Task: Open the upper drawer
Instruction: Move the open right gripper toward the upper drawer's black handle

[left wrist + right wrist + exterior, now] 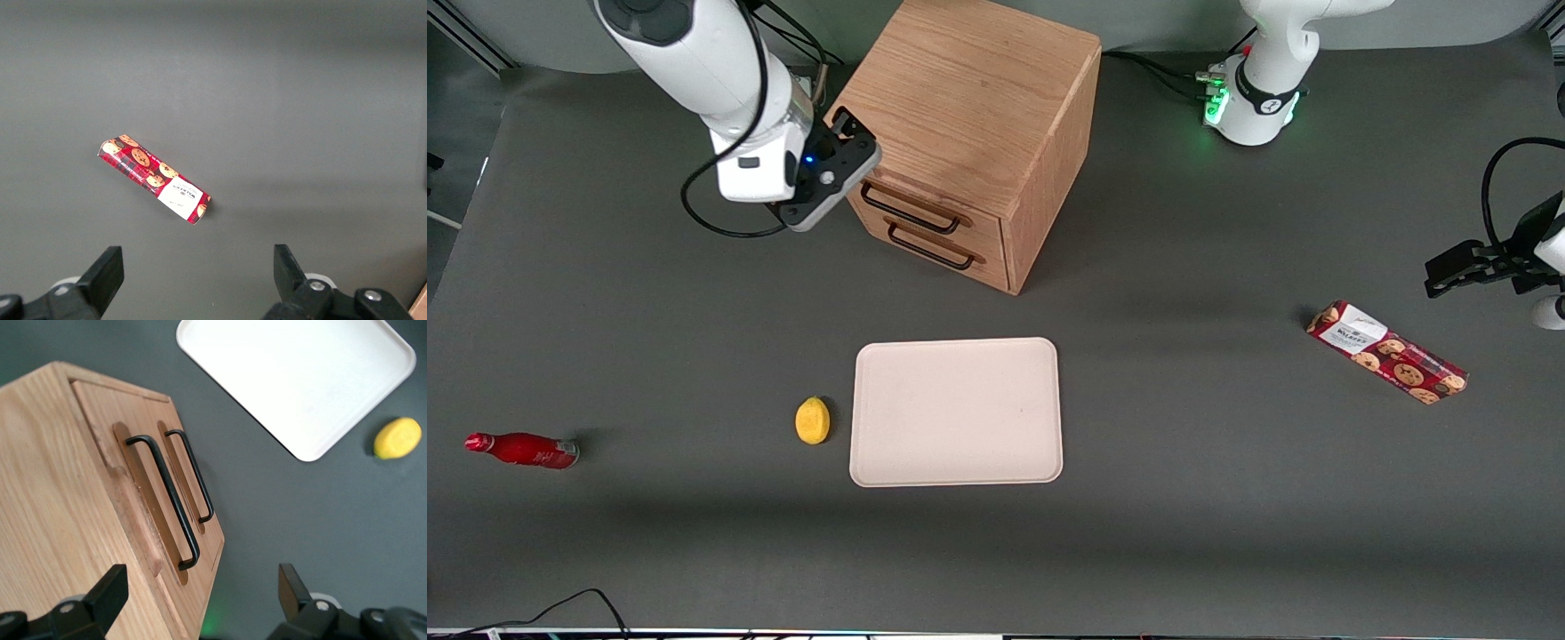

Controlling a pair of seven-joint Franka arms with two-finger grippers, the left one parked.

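Approach step: the tool (pixel 845 147), fingers spread, hovers by the cabinet (pixel 969 107) near the counter's back edge, and must next close on the shut upper drawer's (pixel 925 206) handle (pixel 167 497).

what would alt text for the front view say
The working arm's open gripper hovers beside the closed upper drawer of an oak cabinet. Nearer the camera lie a tray, lemon, red bottle and cookie box.

A dark grey matte table (pixel 1192 533) fills the scene, evenly lit, with soft shadows across it.
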